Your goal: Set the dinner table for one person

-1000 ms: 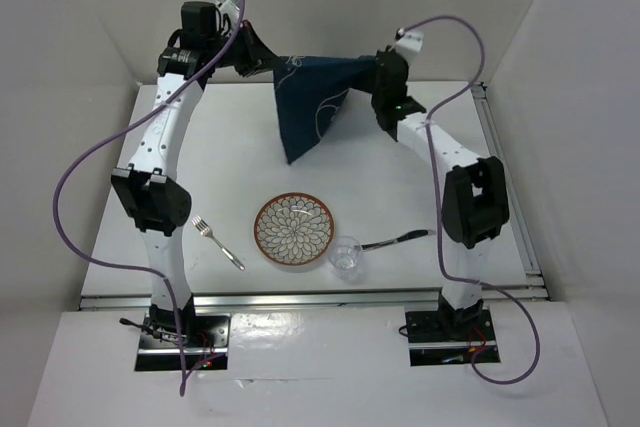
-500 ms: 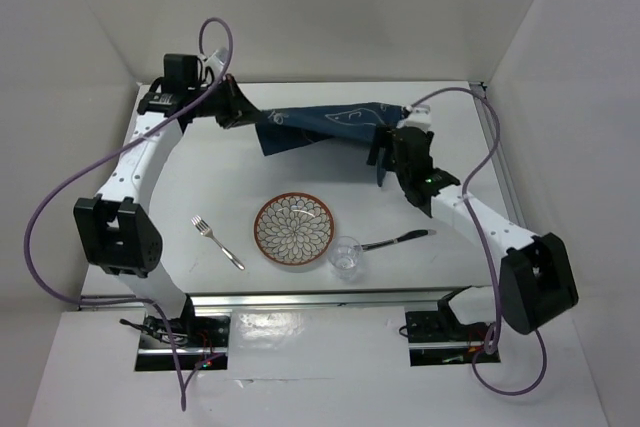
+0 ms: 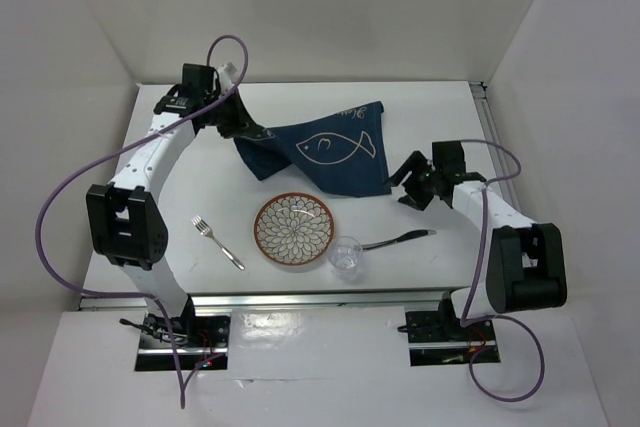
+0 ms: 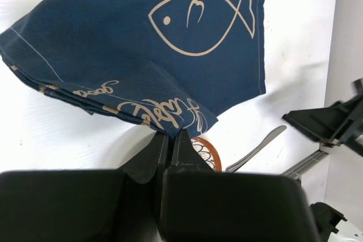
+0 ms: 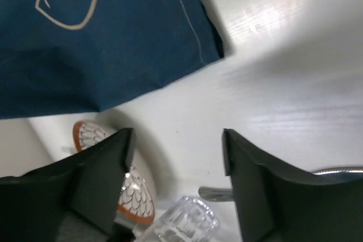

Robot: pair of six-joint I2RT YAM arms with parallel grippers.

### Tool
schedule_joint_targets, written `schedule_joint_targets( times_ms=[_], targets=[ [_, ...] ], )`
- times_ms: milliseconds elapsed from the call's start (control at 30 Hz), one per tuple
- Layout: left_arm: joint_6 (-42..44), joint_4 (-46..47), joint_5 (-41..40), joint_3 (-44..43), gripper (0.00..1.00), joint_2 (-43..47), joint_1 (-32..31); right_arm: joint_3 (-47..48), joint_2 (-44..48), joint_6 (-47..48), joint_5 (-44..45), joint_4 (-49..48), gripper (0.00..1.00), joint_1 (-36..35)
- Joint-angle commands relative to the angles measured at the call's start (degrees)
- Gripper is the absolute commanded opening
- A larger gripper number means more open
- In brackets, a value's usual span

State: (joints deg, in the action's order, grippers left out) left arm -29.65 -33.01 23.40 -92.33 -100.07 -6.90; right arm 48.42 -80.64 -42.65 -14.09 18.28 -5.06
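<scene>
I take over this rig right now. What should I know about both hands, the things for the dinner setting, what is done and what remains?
Left hand: shut on a corner of the navy cloth.
Right hand: open, empty, just right of the cloth.
Things: cloth is partly held up over the dinner table, beyond the plate; fork left of the plate; glass and dark-handled utensil to its right.
Done: cloth not yet laid out, still bunched at the held corner.
Remaining: probably release and flatten that corner, then arrange the pieces.

Illegible script [image 4: 152,111] on cloth [image 4: 113,43]
</scene>
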Motion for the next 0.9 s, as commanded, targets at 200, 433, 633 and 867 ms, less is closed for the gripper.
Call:
schedule_joint_targets(
  times_ms=[200, 433, 633, 867],
  targets=[
    [1.44, 1.81, 0.07, 0.75, 0.0, 0.23, 0.3, -6.15, -8.73, -15.35, -8.95, -14.69, 0.72, -0.03],
    [1.44, 1.81, 0.07, 0.23, 0.0, -0.29, 0.3, -2.81, -14.8, -18.42, -2.0, -15.38, 0.67, -1.09],
    [1.96, 1.81, 0.07, -0.91, 0.0, -0.83, 0.3, 0.36, -19.72, -21.68, 4.49, -16.52, 0.58, -3.28],
    [3.01, -0.9, -0.46, -5.3, 0.0, -3.11, 0.3, 7.11, -23.16, -20.99, 13.02, -14.16, 0.0, -4.52]
  ],
)
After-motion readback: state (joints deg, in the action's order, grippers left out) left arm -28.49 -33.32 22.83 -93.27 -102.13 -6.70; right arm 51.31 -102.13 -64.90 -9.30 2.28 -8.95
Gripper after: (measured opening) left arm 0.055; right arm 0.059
